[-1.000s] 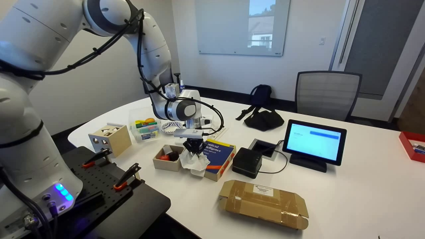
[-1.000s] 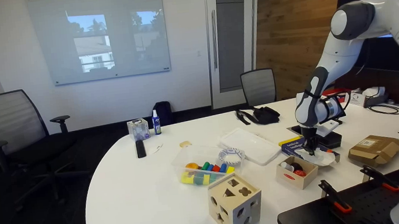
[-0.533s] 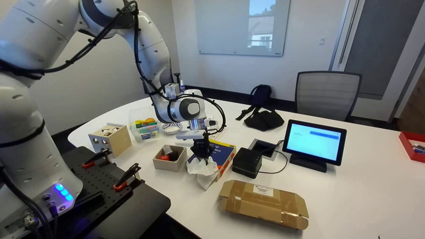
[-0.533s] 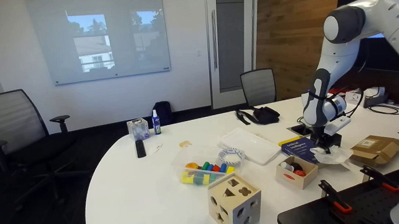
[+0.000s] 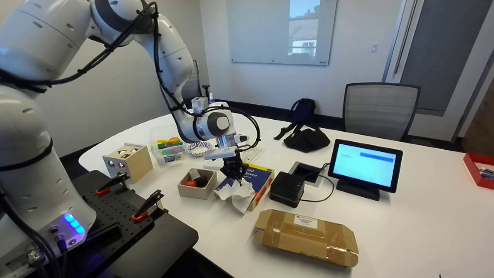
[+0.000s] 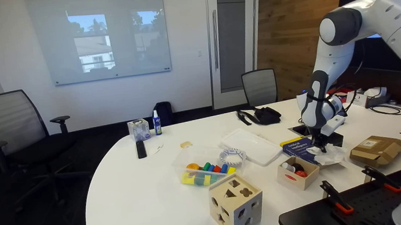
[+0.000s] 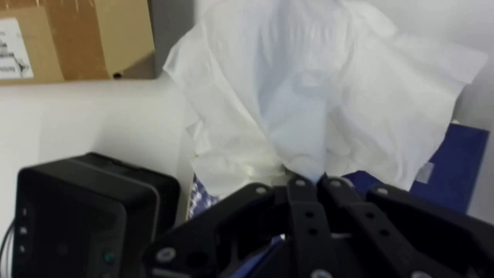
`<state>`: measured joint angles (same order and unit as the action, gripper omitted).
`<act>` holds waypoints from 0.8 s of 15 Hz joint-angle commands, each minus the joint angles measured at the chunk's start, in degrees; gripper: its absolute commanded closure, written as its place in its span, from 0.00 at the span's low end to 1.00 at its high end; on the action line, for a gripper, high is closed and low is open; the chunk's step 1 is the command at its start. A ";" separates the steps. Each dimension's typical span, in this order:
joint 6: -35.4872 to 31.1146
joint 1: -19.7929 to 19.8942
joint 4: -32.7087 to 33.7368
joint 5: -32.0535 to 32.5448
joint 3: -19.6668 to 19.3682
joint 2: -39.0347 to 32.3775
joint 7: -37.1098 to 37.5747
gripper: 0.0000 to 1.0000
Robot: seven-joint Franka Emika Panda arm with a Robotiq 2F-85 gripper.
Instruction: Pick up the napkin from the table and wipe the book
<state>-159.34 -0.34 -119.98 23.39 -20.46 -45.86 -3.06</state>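
The claw (image 7: 317, 182) is pinching the napkin (image 7: 305, 88), which is hanging below it over part of the book (image 5: 259, 179). Near the claw, an open box (image 5: 194, 192) is sitting on the table (image 5: 405, 231).

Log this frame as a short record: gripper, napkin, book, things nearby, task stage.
Gripper: shut on the napkin, above the book
Napkin: white, crumpled, over the book's end opposite the yellow band, partly hanging past the edge
Book: lying flat on the white table, dark blue, partly hidden
Nearby: wooden box, black device, cardboard package
Task stage: napkin picked up; whether it touches the book cannot be told
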 commanded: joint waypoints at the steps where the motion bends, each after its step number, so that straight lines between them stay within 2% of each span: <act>1: -1.66 -7.21 -6.14 6.04 -0.85 6.98 -0.44 0.99; 4: -1.69 -13.16 -11.41 12.45 -0.74 13.32 -0.38 0.99; 6: -0.95 -15.24 -15.05 17.09 1.54 18.02 -0.50 0.99; 9: -1.10 -13.36 -19.11 20.63 8.79 22.52 -3.19 0.99; 12: -2.20 -8.95 -22.77 18.57 17.12 24.71 -10.08 0.99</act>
<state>-160.27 -13.83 -137.77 42.71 -9.49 -25.35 -6.30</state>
